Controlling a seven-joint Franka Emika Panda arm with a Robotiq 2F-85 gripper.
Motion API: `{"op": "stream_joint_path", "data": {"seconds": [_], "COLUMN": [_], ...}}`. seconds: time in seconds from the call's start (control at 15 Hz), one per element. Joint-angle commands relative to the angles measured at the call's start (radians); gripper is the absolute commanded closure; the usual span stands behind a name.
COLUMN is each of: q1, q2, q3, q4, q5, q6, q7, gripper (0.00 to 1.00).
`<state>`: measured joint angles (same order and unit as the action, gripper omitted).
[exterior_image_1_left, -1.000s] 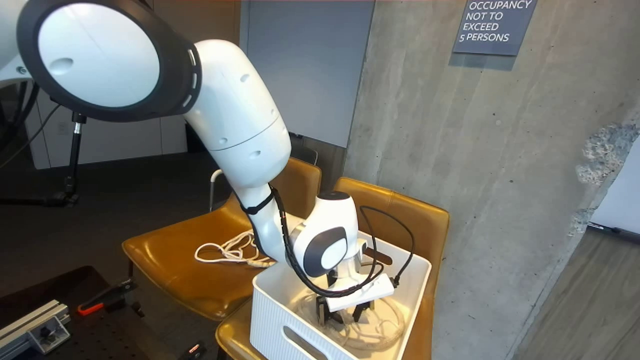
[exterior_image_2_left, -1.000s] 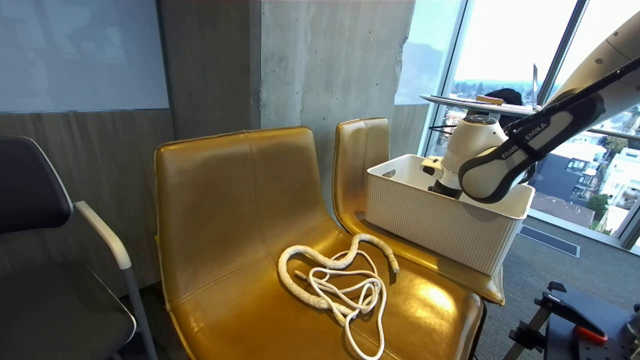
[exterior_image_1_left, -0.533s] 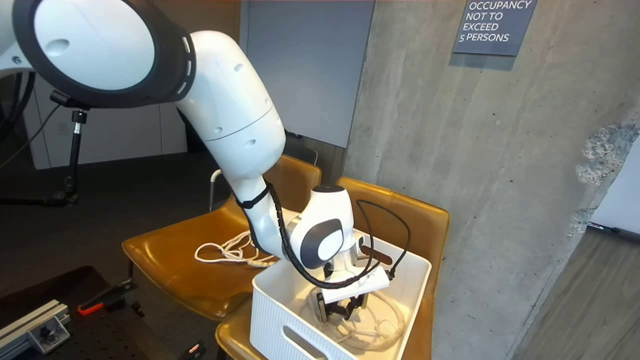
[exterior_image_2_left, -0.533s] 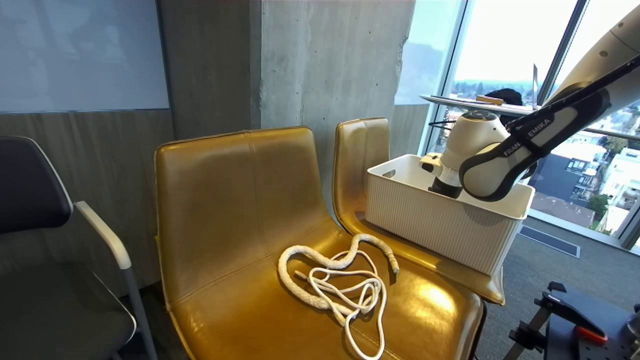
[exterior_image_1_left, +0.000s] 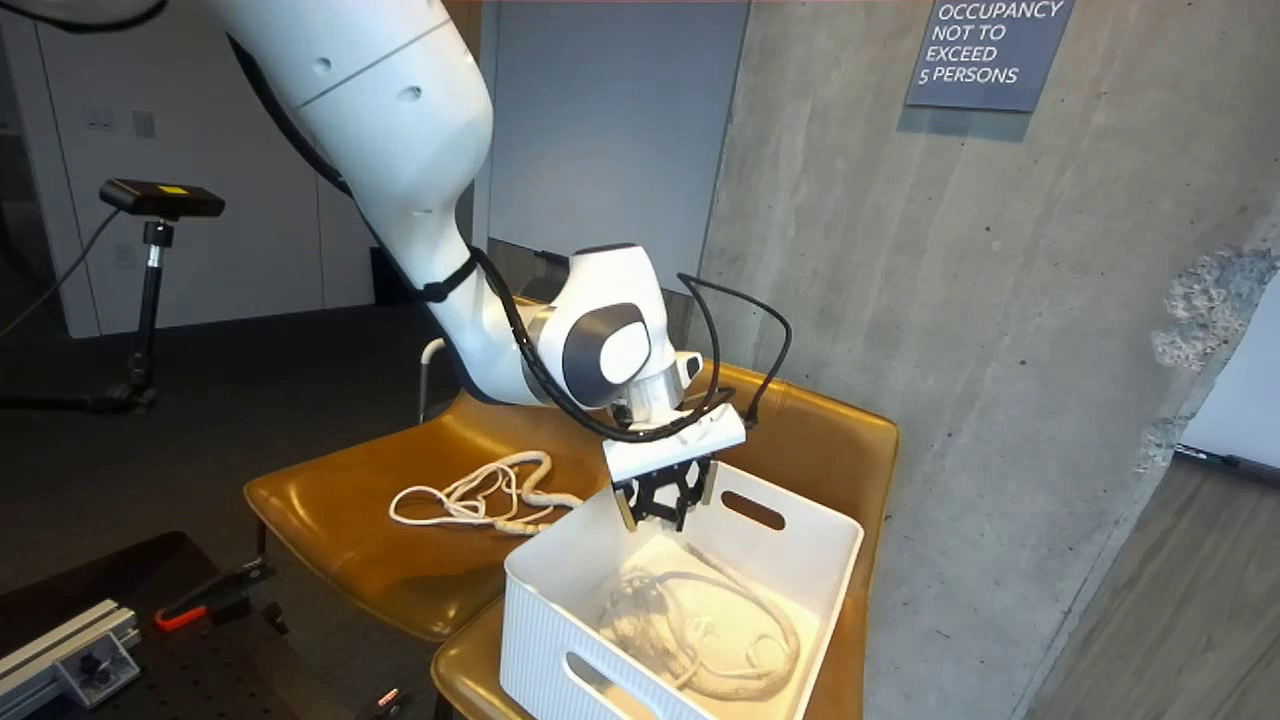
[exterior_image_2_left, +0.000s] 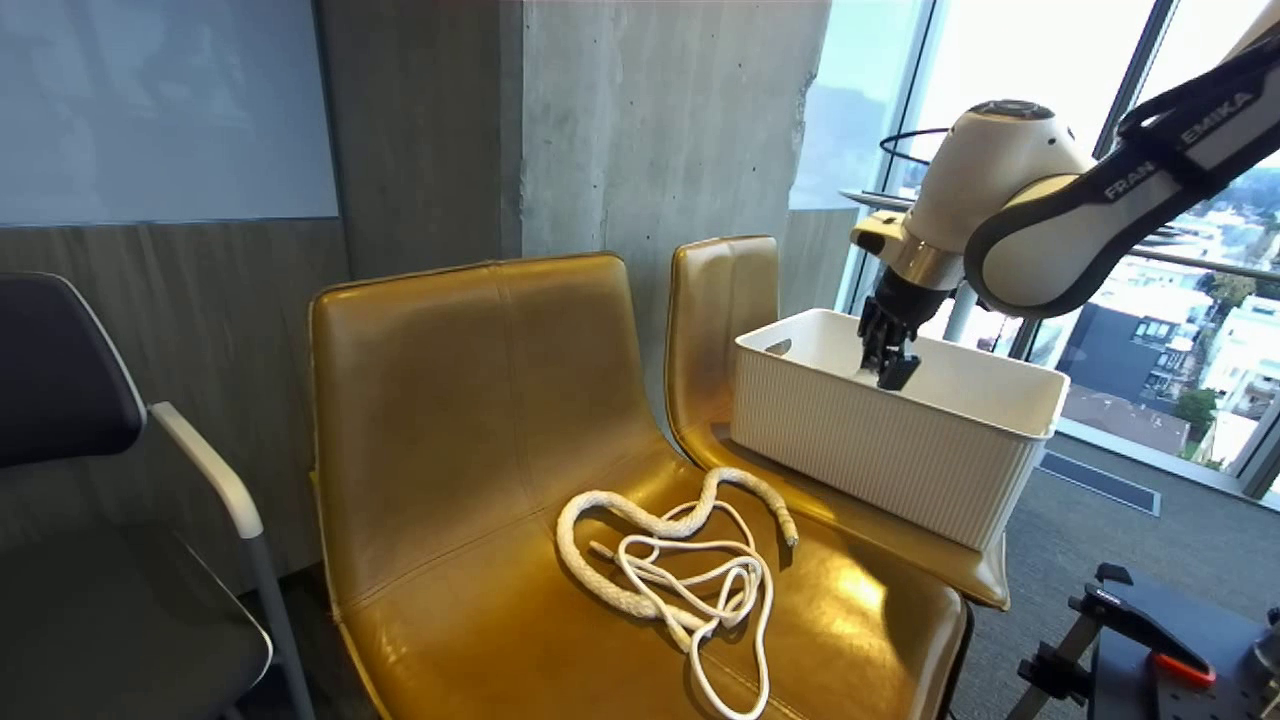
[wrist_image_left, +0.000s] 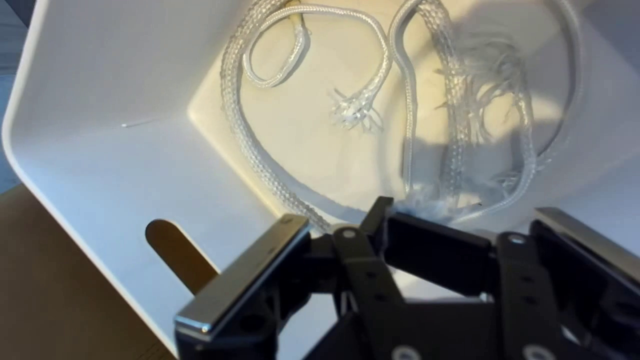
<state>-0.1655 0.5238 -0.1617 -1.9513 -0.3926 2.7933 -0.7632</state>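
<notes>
My gripper (wrist_image_left: 386, 220) is shut, its two black fingertips meeting in the wrist view. Pale frayed wisps blur at the tips and a thin pale thread runs along their seam; whether it is pinched I cannot tell. In an exterior view the gripper (exterior_image_1_left: 676, 515) hangs at the far end of a white ribbed bin (exterior_image_1_left: 545, 630), roughly at rim height. White rope (wrist_image_left: 239, 117) lies coiled on the bin floor, with a thinner cord (wrist_image_left: 411, 107) and a frayed end (wrist_image_left: 356, 111). No thick rope visibly hangs from the fingers.
The bin stands on a tan leather chair (exterior_image_1_left: 865, 450). A second tan chair (exterior_image_2_left: 420, 400) beside it bears more white rope (exterior_image_2_left: 600, 590). A concrete wall (exterior_image_1_left: 820, 250) rises behind. A dark table edge with a red-handled clamp (exterior_image_2_left: 1185, 668) is near.
The fingers, apart inside the bin a second ago, have shut. Since then my arm has risen, lifting the gripper off the bin floor to about the rim. The rope in the bin has shifted.
</notes>
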Motion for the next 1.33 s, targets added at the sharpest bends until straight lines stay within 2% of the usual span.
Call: {"op": "stream_joint_path", "data": {"seconds": [0.0, 0.33, 0.6, 0.93, 1.27], "q1": [0.041, 0.077, 0.136, 0.200, 0.275], "q2": [-0.181, -0.340, -0.457, -0.524, -0.463], "q3": [-0.015, 0.018, 0.078, 0.166, 0.260], "q4": [-0.114, -0.160, -0.102, 0.091, 0.396], "q5": [-0.060, -0.091, -0.096, -0.107, -0.138], "q6": [-0.055, -0.146, -0.247, -0.397, -0.588], "q7": [0.069, 0.138, 0.191, 0.225, 0.248], "gripper": [1.00, 1.00, 1.00, 1.00, 1.00]}}
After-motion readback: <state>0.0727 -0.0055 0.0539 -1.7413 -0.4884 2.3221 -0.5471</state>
